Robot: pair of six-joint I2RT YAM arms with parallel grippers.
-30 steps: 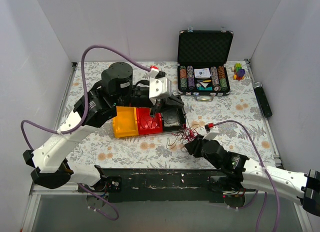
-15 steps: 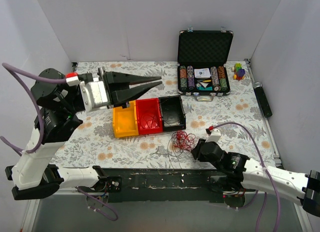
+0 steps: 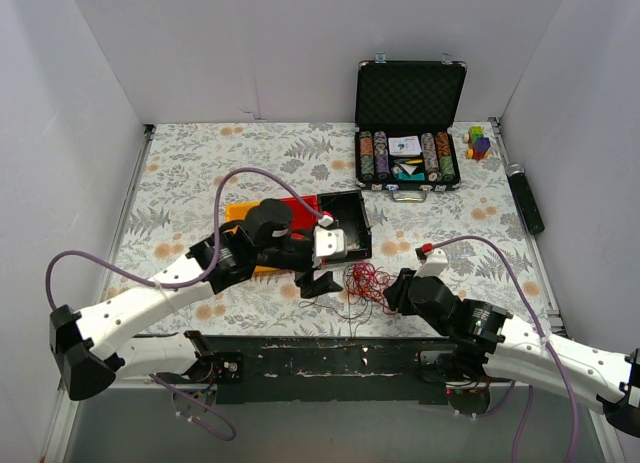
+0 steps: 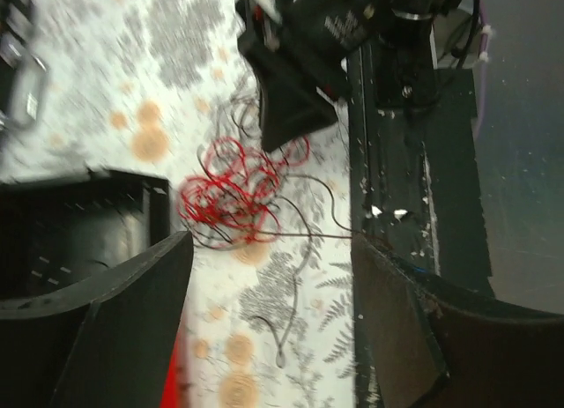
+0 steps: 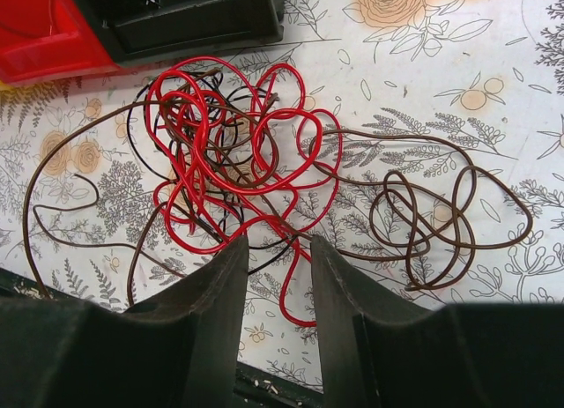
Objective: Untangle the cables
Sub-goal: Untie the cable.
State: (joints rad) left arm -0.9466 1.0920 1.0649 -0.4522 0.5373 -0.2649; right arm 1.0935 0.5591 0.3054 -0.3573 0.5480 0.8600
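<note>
From where I stand, the cables (image 3: pixel 367 280) lie in a loose knot on the desk (image 3: pixel 200 153), close to its near edge and a little right of the middle, just in front of the black bin (image 3: pixel 350 221). The red loops are bunched tightest, with thinner brown and black strands straggling out over the flowered cloth towards the right and the near edge. The left gripper (image 3: pixel 320 281) hangs just beside the knot on its left, jaws spread wide with nothing between them. The right gripper (image 3: pixel 393 291) sits on the opposite side, low over the desk, its jaws parted by a narrow gap. One red loop lies on the cloth in that gap, but neither finger (image 5: pixel 211 311) is pressing it. At the far edge, towards the right corner, an open chip case (image 3: pixel 410 148) stands well apart from all this.
</note>
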